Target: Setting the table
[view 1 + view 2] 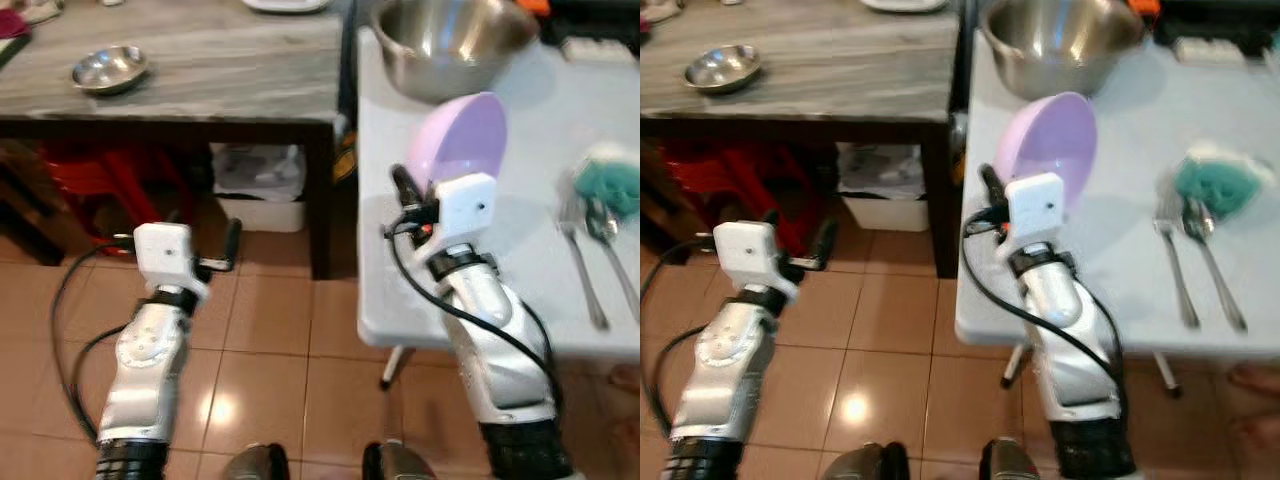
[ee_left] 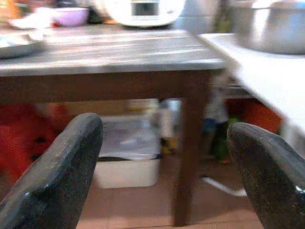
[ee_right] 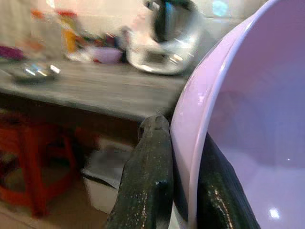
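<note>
Lilac, glossy bowl [image 1: 462,138] — tilted on edge (rim pinched) in the right jaws [image 3: 183,191] — left jaws [image 2: 167,157] gape wide.

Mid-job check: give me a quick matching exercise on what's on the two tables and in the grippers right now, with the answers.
Things:
1. purple bowl
2. small steel dish
3. fork and spoon
4. left gripper

States:
A. lying side by side on the white table
B. open, holding nothing, over the floor
C. tilted up, rim pinched by the right gripper
D. on the wooden table

Pairs: 1-C, 2-D, 3-A, 4-B
</note>
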### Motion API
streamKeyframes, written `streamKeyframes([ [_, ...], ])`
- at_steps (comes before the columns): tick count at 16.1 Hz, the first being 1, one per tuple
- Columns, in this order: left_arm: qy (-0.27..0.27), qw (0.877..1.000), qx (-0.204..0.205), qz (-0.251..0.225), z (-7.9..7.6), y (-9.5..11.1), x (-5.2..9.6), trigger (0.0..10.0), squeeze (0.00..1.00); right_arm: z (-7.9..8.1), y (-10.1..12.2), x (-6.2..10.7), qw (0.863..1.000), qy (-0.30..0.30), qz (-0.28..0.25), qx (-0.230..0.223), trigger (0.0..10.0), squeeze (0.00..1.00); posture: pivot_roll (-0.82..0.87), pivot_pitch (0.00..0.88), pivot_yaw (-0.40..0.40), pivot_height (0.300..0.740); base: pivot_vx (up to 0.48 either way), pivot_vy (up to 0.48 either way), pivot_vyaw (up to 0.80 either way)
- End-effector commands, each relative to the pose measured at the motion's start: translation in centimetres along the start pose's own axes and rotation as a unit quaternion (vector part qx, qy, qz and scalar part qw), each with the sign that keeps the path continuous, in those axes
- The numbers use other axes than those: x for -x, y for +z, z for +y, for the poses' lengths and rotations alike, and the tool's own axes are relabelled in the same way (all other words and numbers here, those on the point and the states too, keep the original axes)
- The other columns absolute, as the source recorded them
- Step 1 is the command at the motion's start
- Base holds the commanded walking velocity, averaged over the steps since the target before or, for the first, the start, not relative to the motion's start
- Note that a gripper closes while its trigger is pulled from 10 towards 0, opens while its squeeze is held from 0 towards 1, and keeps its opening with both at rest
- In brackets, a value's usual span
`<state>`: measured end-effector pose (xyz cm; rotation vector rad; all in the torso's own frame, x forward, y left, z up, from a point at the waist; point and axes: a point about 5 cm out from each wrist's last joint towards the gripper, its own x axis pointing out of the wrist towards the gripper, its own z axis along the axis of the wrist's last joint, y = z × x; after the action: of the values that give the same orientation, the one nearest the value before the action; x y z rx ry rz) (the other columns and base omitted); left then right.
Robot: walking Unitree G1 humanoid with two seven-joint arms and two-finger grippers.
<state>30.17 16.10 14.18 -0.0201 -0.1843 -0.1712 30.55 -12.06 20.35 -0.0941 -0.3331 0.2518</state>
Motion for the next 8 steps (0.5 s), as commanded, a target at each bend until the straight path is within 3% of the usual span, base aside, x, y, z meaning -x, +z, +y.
streamKeyframes([
  [1,0.004,1.0,-0.01,0.002,0.59,0.07,0.05,10.0,0.0,0.19,0.83,-0.14,1.0,-0.001,-0.019,-0.003,10.0,0.0,-0.15,0.206,0.034,0.74,0.0,0.352,-0.51],
  [8,-0.001,1.0,-0.008,0.005,0.17,-0.07,-0.08,10.0,0.0,-0.04,0.79,-0.09,1.0,-0.007,-0.016,-0.003,10.0,0.0,-0.15,0.21,0.039,0.74,0.0,0.354,-0.53],
])
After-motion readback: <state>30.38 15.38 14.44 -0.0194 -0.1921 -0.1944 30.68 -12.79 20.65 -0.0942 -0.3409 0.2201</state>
